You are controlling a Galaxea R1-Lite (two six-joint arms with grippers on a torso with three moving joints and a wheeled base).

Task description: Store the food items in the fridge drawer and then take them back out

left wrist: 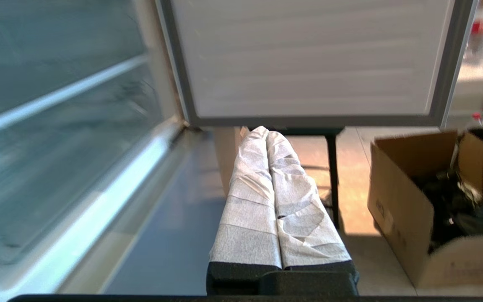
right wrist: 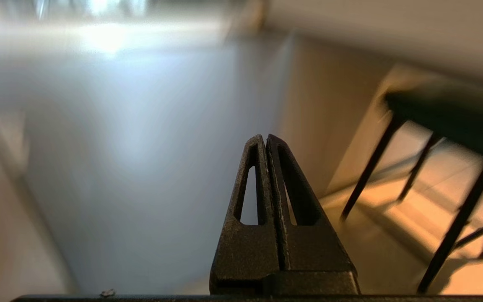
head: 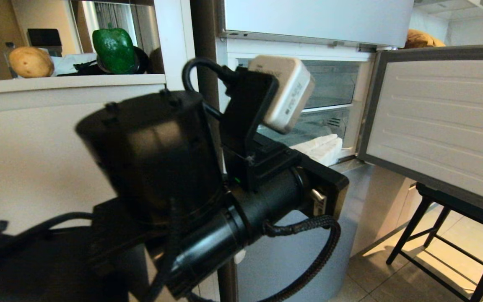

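Observation:
The tan potato (head: 31, 62) and the dark green bell pepper (head: 115, 49) rest on a white ledge at the upper left, beside the fridge. Two clear drawers sit shut, one above the other, in the open fridge; the lower fridge drawer (head: 323, 121) (left wrist: 57, 167) is nearest my left gripper. My left gripper (head: 329, 144) (left wrist: 262, 131) has white-wrapped fingers pressed together, holding nothing, and hovers just in front of that drawer. My right gripper (right wrist: 265, 136) is shut and empty, low down before the fridge's grey front; it is outside the head view.
The open fridge door (head: 434, 121) swings out on the right, over a black stool (head: 455, 218). A cardboard box (left wrist: 409, 209) with dark items stands on the tiled floor. My left arm fills the middle of the head view.

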